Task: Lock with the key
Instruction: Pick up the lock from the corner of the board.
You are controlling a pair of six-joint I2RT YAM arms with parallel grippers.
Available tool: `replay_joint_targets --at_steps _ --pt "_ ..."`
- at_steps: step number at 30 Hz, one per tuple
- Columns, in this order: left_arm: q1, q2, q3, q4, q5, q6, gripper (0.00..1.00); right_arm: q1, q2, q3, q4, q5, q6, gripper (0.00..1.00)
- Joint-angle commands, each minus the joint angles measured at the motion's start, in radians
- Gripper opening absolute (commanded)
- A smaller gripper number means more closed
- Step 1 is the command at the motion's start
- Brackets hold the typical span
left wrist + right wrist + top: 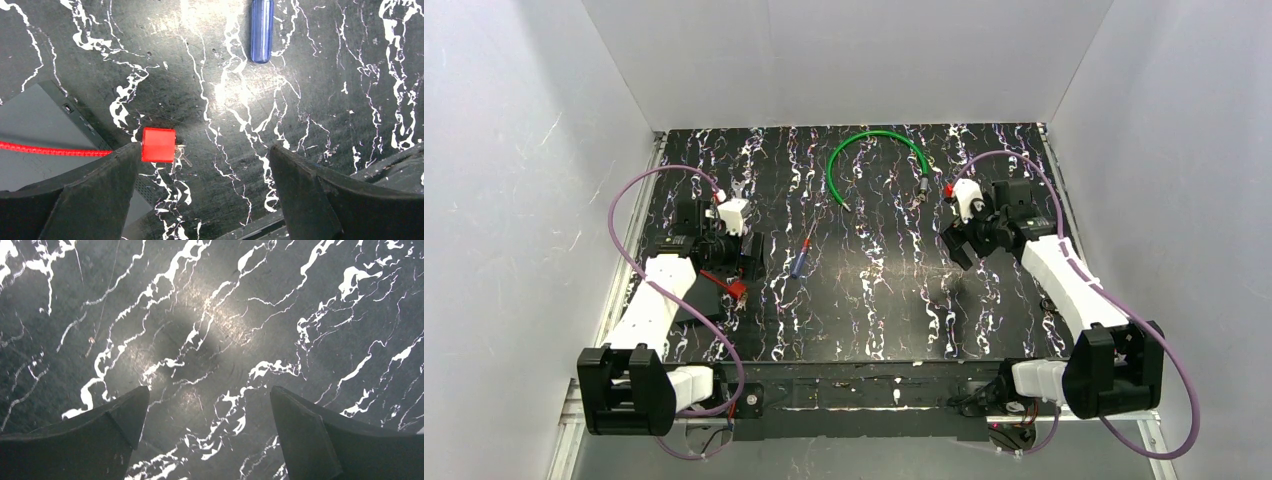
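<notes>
Black marbled tabletop point(874, 300), both my end effectors spread wide and holding nothing.

My left end effector point(205, 150) hangs low with a tiny silvery piece between its fingers. I take that piece for the key point(184, 158), though it is too small to be sure, and the spread looks meant to frame it. My right end effector point(210, 390) hovers over bare tabletop, probably waiting, since I cannot find the lock in any view. A red block point(158, 145) lies right against the key, with its red cord point(50, 149) running over a grey box point(35, 125), and my left finger is just beside that block, so a clean pinch looks crowded. The blue screwdriver point(261, 30) and green cable point(874, 140) lie well apart.
</notes>
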Motion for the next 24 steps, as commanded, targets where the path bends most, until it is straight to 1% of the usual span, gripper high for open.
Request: replay_joint_targets --at_steps 1,3,7,10,12,16,19,23,24 --pt "-0.003 0.002 0.009 -0.04 0.092 0.047 0.99 -0.067 0.055 0.124 -0.192 -0.065 -0.218 1.0" --pt "-0.005 0.012 0.01 -0.047 0.102 0.047 0.99 -0.133 0.084 0.167 -0.263 -0.096 -0.319 1.0" --pt "-0.006 0.043 0.01 -0.049 0.075 0.038 0.99 -0.272 0.152 0.265 -0.458 -0.13 -0.555 1.0" --pt "-0.01 0.039 0.005 -0.053 0.098 0.051 0.99 -0.372 0.204 0.319 -0.595 -0.122 -0.742 1.0" --pt "-0.017 0.027 0.004 -0.054 0.114 0.053 0.99 -0.431 0.228 0.33 -0.651 -0.101 -0.846 1.0" --pt "-0.04 0.019 0.009 -0.058 0.12 0.057 0.99 -0.527 0.245 0.311 -0.695 -0.045 -1.011 1.0" --pt "-0.048 0.023 0.009 -0.059 0.123 0.065 0.99 -0.588 0.254 0.296 -0.702 -0.001 -1.091 1.0" --pt "-0.051 0.026 0.01 -0.059 0.144 0.07 0.99 -0.656 0.294 0.313 -0.774 0.031 -1.193 1.0" --pt "-0.051 0.027 0.01 -0.059 0.148 0.07 0.99 -0.67 0.305 0.314 -0.792 0.04 -1.228 0.96"
